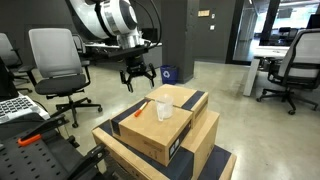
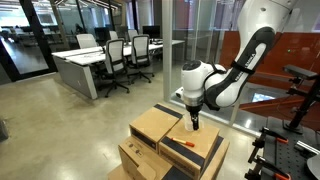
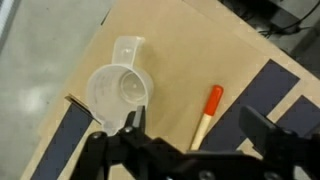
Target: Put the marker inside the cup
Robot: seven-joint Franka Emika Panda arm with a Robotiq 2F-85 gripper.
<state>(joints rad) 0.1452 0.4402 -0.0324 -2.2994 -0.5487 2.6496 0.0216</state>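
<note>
Nothing legible anywhere — the cardboard boxes (image 1: 165, 120) carry no readable print, and the small sign (image 1: 204, 14) on the dark wall (image 1: 185, 45) is too blurred to make out.

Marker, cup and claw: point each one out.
marker (image 3: 203, 124), wrist view, on its pale barrel below the orange cap.
cup (image 3: 118, 90), wrist view, on its clear base.
claw (image 1: 138, 84), in an exterior view, midway between its open fingertips.
</note>
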